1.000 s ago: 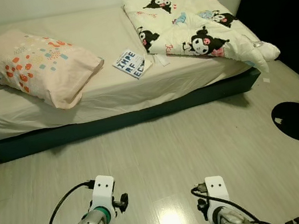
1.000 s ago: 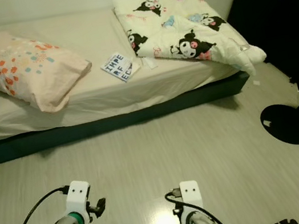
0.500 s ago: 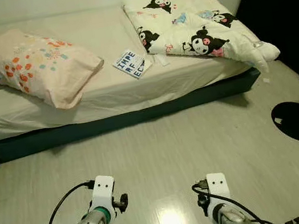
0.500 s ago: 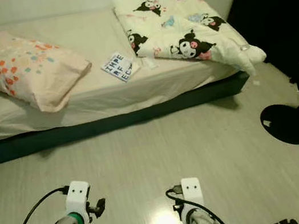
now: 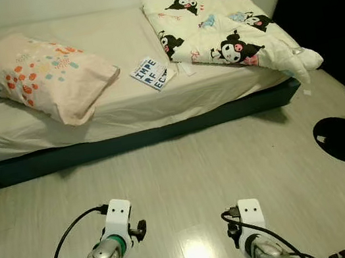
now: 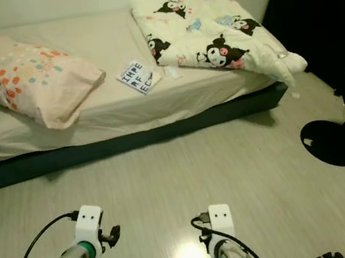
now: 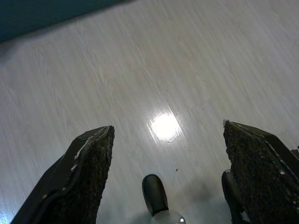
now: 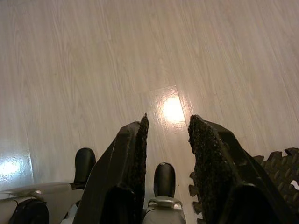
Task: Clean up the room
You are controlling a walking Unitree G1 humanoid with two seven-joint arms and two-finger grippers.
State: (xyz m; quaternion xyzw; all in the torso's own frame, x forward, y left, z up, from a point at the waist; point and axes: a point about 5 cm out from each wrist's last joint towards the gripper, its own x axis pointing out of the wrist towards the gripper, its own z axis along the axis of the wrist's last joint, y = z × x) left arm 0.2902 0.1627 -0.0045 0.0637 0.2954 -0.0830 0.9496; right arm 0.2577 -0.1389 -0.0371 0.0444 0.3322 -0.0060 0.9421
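While you're standing back from the bed [image 5: 124, 121], barely anything has changed over the last second: the left arm has hardly moved and the right arm has nudged slightly, that's it. So you're no closer to tidying yet. Left gripper [image 7: 166, 154] hangs over bare wooden floor [image 5: 186, 167] with its fingers wide apart, holding nothing. Right gripper [image 8: 167, 140] hangs low too, fingers a narrow gap apart, also empty. Your targets are all on the bed: the pillow [image 5: 39, 75] lies askew toward the left end, the cartoon quilt [image 5: 221, 27] is bunched at the right end and spilling over that corner, and the book [image 5: 151, 74] sits near the front edge between them. You'd want to walk in closer first, I reckon.
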